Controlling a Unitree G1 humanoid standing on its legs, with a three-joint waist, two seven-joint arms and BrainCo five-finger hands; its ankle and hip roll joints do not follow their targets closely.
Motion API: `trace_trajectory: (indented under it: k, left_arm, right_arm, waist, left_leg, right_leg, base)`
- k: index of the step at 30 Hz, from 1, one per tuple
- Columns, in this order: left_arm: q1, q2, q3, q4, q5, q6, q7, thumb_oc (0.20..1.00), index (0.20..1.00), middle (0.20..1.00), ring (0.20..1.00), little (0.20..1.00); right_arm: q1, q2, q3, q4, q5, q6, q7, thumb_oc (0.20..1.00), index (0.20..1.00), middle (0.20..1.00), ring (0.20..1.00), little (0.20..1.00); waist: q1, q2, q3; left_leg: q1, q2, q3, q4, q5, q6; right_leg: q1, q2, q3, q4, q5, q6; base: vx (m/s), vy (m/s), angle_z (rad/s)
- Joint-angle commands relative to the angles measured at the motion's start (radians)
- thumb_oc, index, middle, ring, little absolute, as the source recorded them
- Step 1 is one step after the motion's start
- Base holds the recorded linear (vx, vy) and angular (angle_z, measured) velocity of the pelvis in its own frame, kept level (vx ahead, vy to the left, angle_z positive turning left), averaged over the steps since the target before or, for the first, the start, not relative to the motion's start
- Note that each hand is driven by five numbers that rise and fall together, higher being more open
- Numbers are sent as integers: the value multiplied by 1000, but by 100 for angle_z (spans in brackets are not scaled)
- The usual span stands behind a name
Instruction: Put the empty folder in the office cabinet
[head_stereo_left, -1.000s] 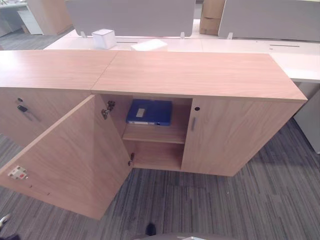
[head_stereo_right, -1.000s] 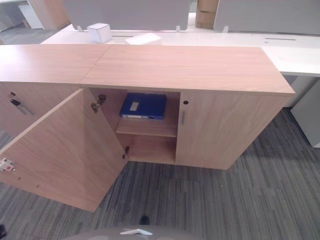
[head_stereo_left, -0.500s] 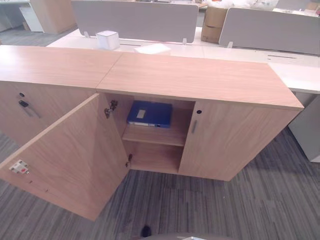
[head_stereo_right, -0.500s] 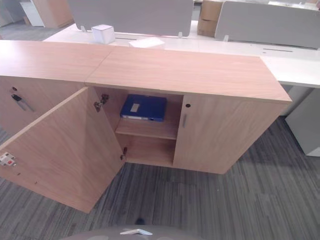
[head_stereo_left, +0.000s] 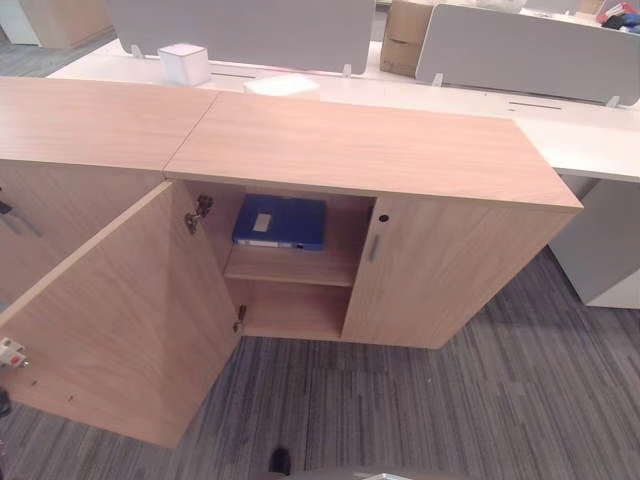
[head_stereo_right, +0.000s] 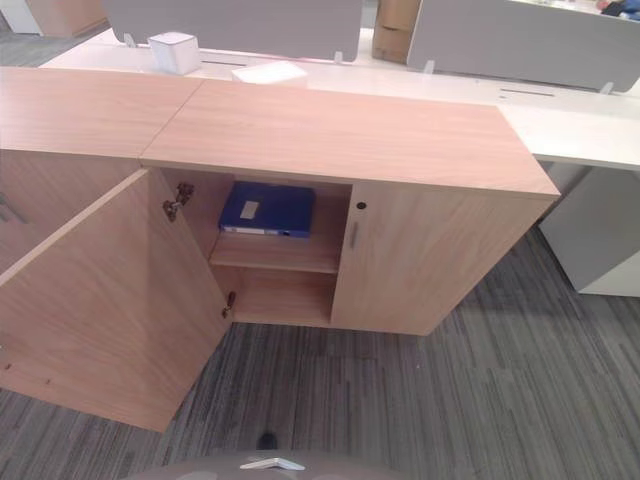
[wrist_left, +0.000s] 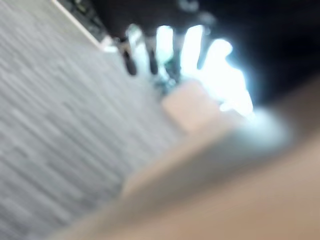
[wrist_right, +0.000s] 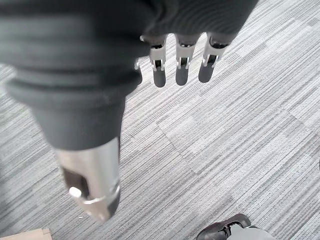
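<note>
Lying flat on the cabinet's (head_stereo_left: 380, 150) upper shelf, the blue folder (head_stereo_left: 280, 221) looks stiff, light and slick; I'd grip its spine. It's well away from my right hand (wrist_right: 180, 65), fingers relaxed, empty; my left hand is open.

From the head, both eye views looked down from a little way off at the same open cabinet (head_stereo_left: 370, 150) and carpet (head_stereo_left: 480, 400), slightly offset, while each wrist view faced along its own hand, the right hand (wrist_right: 180, 60) high above that carpet.
</note>
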Motion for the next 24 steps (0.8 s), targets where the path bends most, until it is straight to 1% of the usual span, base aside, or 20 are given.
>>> trace_trajectory:
  k: [1, 2, 4, 5, 6, 7, 8, 9, 11, 13, 14, 17, 18, 19, 20, 22, 23, 24]
  left_arm:
    - [-6, -35, 15, -121, -31, -86, 3, 1000, 1000, 1000, 1000, 1000]
    - [-4, -37, 16, -125, -29, -85, 4, 1000, 1000, 1000, 1000, 1000]
    - [6, -72, 16, -188, -43, -90, -1, 1000, 1000, 1000, 1000, 1000]
    - [16, -103, 15, -237, -53, -93, -5, 1000, 1000, 1000, 1000, 1000]
    - [18, -104, 16, -239, -52, -92, -5, 1000, 1000, 1000, 1000, 1000]
    - [31, -145, 8, -295, -69, -92, -17, 1000, 1000, 1000, 1000, 1000]
    - [33, -147, 9, -297, -69, -91, -16, 1000, 1000, 1000, 1000, 1000]
    - [45, -178, 6, -347, -82, -91, -32, 1000, 1000, 1000, 1000, 1000]
    - [65, -210, 2, -400, -118, -86, -58, 1000, 1000, 1000, 1000, 1000]
    - [85, -238, -9, -455, -160, -83, -92, 1000, 1000, 1000, 1000, 1000]
    - [86, -238, -9, -455, -160, -83, -92, 1000, 1000, 1000, 1000, 1000]
    - [117, -294, -47, -585, -242, -82, -155, 1000, 1000, 1000, 1000, 1000]
    - [132, -321, -70, -643, -261, -87, -175, 1000, 1000, 1000, 1000, 1000]
    - [158, -384, -120, -748, -285, -80, -201, 1000, 1000, 1000, 1000, 1000]
    - [172, -420, -156, -798, -300, -76, -220, 1000, 1000, 1000, 1000, 1000]
    - [195, -473, -220, -868, -325, -59, -250, 1000, 1000, 1000, 1000, 1000]
    - [215, -505, -297, -924, -347, -34, -282, 1000, 1000, 1000, 1000, 1000]
    - [215, -505, -298, -925, -347, -34, -282, 1000, 1000, 1000, 1000, 1000]
  right_arm:
    - [-19, -2, 31, 10, -37, -16, -13, 1000, 1000, 1000, 1000, 1000]
    - [-19, -3, 31, 10, -37, -16, -13, 1000, 1000, 1000, 1000, 1000]
    - [-19, 1, 27, 10, -44, -13, -9, 1000, 1000, 1000, 1000, 1000]
    - [-18, 2, 23, 11, -51, -12, -4, 1000, 1000, 1000, 1000, 1000]
    - [-18, 2, 23, 11, -51, -12, -4, 1000, 1000, 1000, 1000, 1000]
    - [-18, 3, 17, 17, -59, -8, -2, 1000, 1000, 1000, 1000, 1000]
    - [-17, 3, 17, 17, -59, -8, -2, 1000, 1000, 1000, 1000, 1000]
    - [-19, 1, 11, 20, -65, -5, 2, 1000, 1000, 1000, 1000, 1000]
    - [-21, -1, 4, 24, -73, -1, 5, 1000, 1000, 1000, 1000, 1000]
    - [-25, -2, 2, 29, -81, 2, 10, 1000, 1000, 1000, 1000, 1000]
    - [-25, -2, 2, 29, -81, 2, 10, 1000, 1000, 1000, 1000, 1000]
    - [-32, -2, 5, 34, -102, 5, 19, 1000, 1000, 1000, 1000, 1000]
    - [-36, 2, 8, 37, -108, 4, 20, 1000, 1000, 1000, 1000, 1000]
    - [-39, 5, 12, 45, -118, 6, 23, 1000, 1000, 1000, 1000, 1000]
    - [-45, 11, 18, 50, -127, 7, 25, 1000, 1000, 1000, 1000, 1000]
    - [-55, 15, 25, 58, -133, 7, 25, 1000, 1000, 1000, 1000, 1000]
    - [-68, 22, 36, 58, -132, 9, 28, 1000, 1000, 1000, 1000, 1000]
    - [-68, 22, 35, 58, -132, 10, 28, 1000, 1000, 1000, 1000, 1000]
  waist:
    - [-26, 28, -11]
    - [-25, 28, -11]
    - [-26, 29, -10]
    - [-27, 30, -9]
    - [-26, 30, -9]
    - [-27, 30, -10]
    - [-27, 31, -10]
    - [-26, 33, -10]
    - [-25, 37, -9]
    - [-24, 42, -9]
    - [-24, 42, -10]
    - [-22, 47, -7]
    - [-21, 46, -6]
    - [-20, 46, -6]
    - [-19, 45, -5]
    - [-18, 46, -2]
    - [-18, 47, 0]
    - [-17, 48, 0]
  left_leg:
    - [35, 48, 12, 0, -100, -39]
    - [36, 48, 13, 0, -100, -39]
    - [41, 48, 21, 0, -104, -37]
    - [44, 48, 24, 0, -106, -35]
    - [44, 48, 24, 0, -106, -35]
    - [47, 46, 25, 0, -109, -34]
    - [47, 46, 25, 0, -109, -34]
    - [50, 44, 24, 0, -111, -32]
    - [52, 42, 24, 0, -111, -31]
    - [53, 40, 23, 0, -113, -29]
    - [53, 40, 23, 0, -113, -29]
    - [53, 36, 20, 0, -113, -27]
    - [53, 35, 20, 0, -114, -26]
    - [55, 33, 19, 0, -116, -23]
    - [55, 32, 19, 0, -116, -22]
    - [57, 31, 18, 0, -117, -19]
    - [59, 30, 17, 0, -119, -17]
    - [59, 30, 18, 0, -119, -17]
  right_leg:
    - [-35, -61, 80, 2, 16, 110]
    - [-35, -61, 81, 2, 16, 110]
    - [-33, -63, 87, 1, 18, 111]
    - [-31, -64, 90, 0, 18, 112]
    - [-31, -64, 91, 0, 18, 112]
    - [-27, -65, 92, -1, 18, 112]
    - [-26, -65, 92, -1, 18, 112]
    - [-22, -67, 95, -1, 17, 111]
    - [-19, -68, 97, -1, 17, 110]
    - [-19, -69, 97, -1, 17, 109]
    - [-19, -69, 97, -1, 17, 109]
    - [-16, -71, 96, 0, 20, 109]
    - [-15, -72, 95, 0, 19, 109]
    - [-13, -73, 96, 0, 20, 109]
    - [-12, -74, 97, 1, 21, 108]
    - [-10, -74, 99, 1, 20, 107]
    - [-9, -75, 101, 1, 20, 105]
    - [-8, -74, 102, 1, 20, 105]
  base:
    - [-4, 21, -10]
    - [-5, 18, -11]
    - [-2, 16, -12]
    - [2, 15, -9]
    - [8, 13, -4]
    - [6, 4, -5]
    - [10, 13, -5]
    - [0, 0, 0]
    - [0, 0, 0]
    - [0, 0, 0]
    - [-3, 11, -4]
    - [0, 0, 0]
    - [0, 11, 4]
    - [3, 8, 6]
    - [5, 5, 6]
    - [-4, 0, 8]
    - [-4, -2, 7]
    - [0, 0, 0]
